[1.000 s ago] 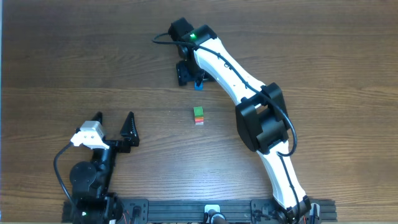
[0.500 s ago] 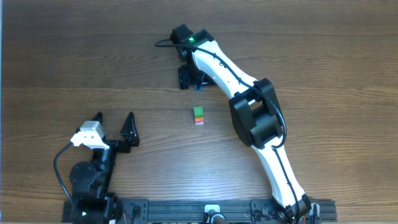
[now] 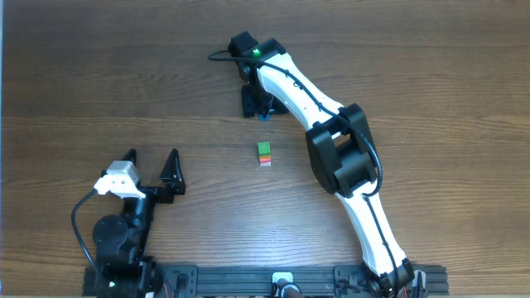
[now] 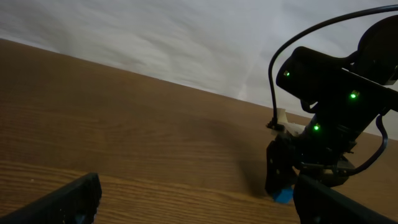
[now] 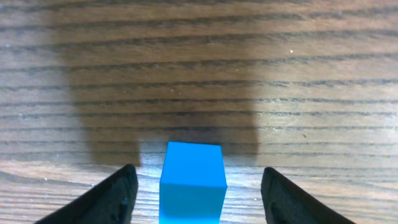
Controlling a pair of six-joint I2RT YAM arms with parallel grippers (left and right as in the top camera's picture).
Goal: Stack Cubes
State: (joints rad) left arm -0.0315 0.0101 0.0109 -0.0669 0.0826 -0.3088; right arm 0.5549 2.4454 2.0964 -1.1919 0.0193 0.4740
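Brown wood-grain table (image 3: 83, 66), grain running side to side in the top view, with a pale whitish wall (image 4: 186, 43) behind its far edge.

right arm (image 3: 298, 87): white rounded link shells, black joint housings, bulkiest black one at mid-arm. black wrist housing (image 3: 247, 45) carries a lit green LED (image 3: 257, 51); the left wrist view shows three green LEDs on it. thin black cable (image 3: 217, 55) loops off its 9 o'clock side. right gripper (image 3: 255, 103): black, flat matte fingers (image 5: 118, 193). left arm (image 3: 124, 232): all black, white block (image 3: 120, 179) at the wrist, black cable loop (image 3: 74, 223) at 9 o'clock of its base. left gripper (image 3: 151, 159): two black pointed fingers (image 3: 173, 163).
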